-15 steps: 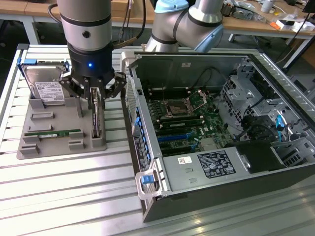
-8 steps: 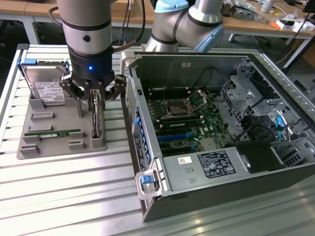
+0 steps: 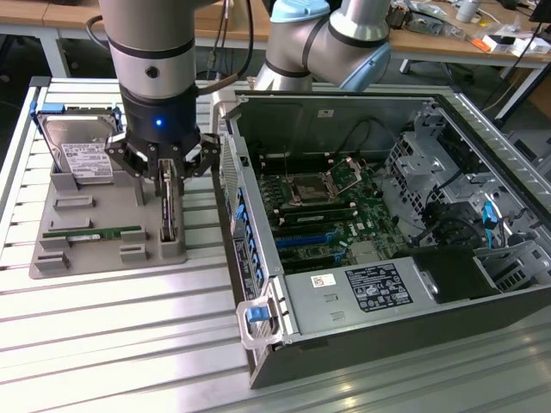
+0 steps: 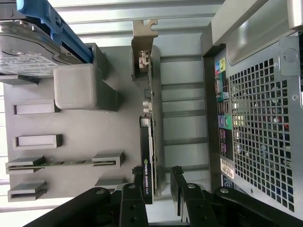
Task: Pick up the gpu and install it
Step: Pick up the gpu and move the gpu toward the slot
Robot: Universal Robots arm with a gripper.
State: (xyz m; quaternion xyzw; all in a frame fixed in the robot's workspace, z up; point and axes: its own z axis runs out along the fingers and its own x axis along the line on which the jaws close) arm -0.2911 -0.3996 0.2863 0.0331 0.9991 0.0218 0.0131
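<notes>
Hand [image 4: 157, 172] part open astride upright gpu [image 4: 150, 118]

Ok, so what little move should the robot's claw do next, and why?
Probably close the fingers. The open gripper has one finger on each side of the gpu, which stands on edge in the grey holder, so a squeeze looks likely to catch it.

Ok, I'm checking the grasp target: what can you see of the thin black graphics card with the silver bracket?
The thin black gpu stands on edge in a slot of the grey plastic holder tray. It has a silver metal bracket at one end and a dark label at the other. The open black gripper straddles the labelled end; whether it touches the card I cannot tell.
</notes>
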